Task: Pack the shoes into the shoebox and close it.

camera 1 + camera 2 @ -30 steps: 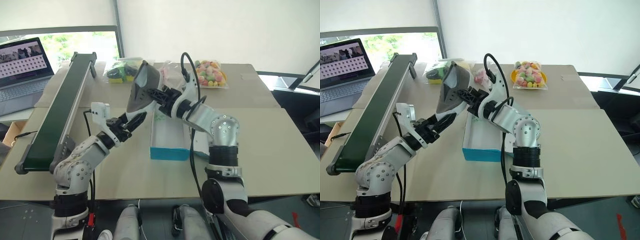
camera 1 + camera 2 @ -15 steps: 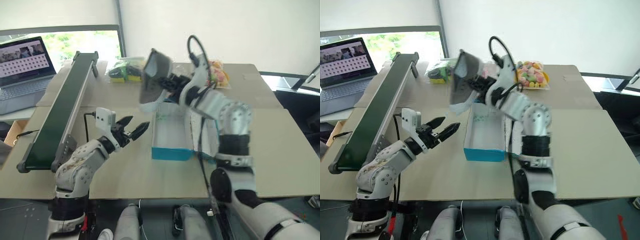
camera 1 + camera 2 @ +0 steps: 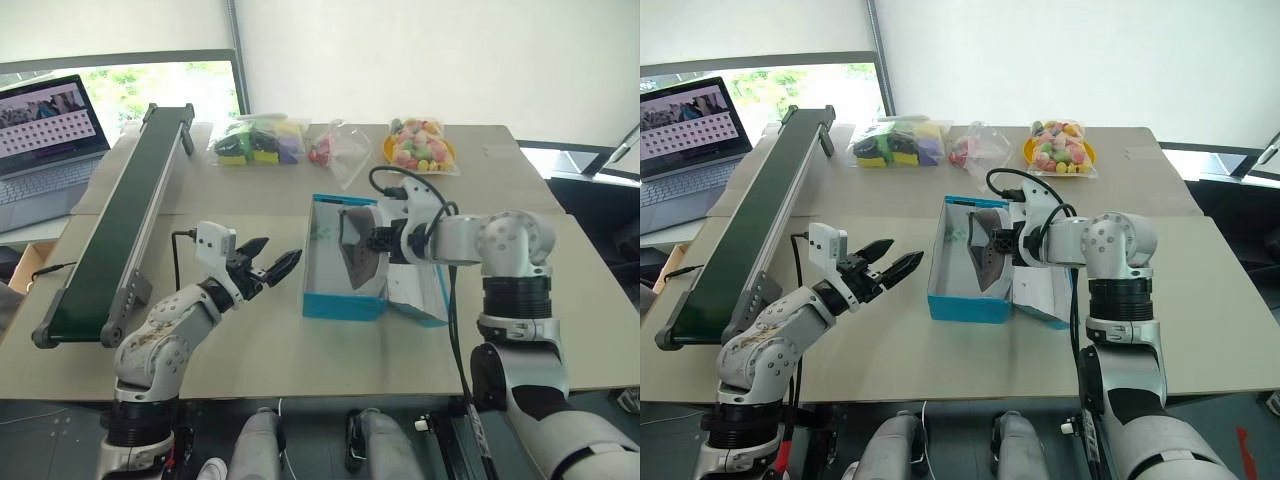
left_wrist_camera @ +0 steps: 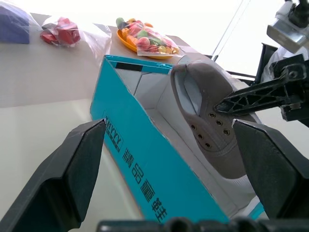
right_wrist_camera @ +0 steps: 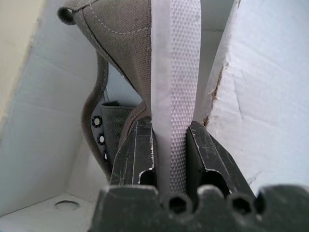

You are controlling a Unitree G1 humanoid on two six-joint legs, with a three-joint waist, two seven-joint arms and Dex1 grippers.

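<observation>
— Across the lower frame: what surface?
— Tan table (image 3: 300, 350); near its centre the blue shoebox (image 3: 340, 300), open. Conveyor (image 3: 110, 230) at left, laptop (image 3: 45, 125) upper left, candy bags (image 3: 420, 145) along the far edge.
— Wrist views add?
— Black lettering on the box wall; pale sole pinched between the right fingers (image 5: 140, 150).
— Arms?
— Left gripper (image 3: 268, 270) splayed, empty, beside the box. Right gripper (image 3: 372, 240) clamps the grey shoe (image 3: 355, 255), tilted inside the box.

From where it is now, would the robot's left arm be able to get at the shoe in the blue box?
Probably yes. The left gripper is open, hanging beside the shoebox, whose top is open. But the right gripper is clamped on the shoe, so the far side is taken.
</observation>
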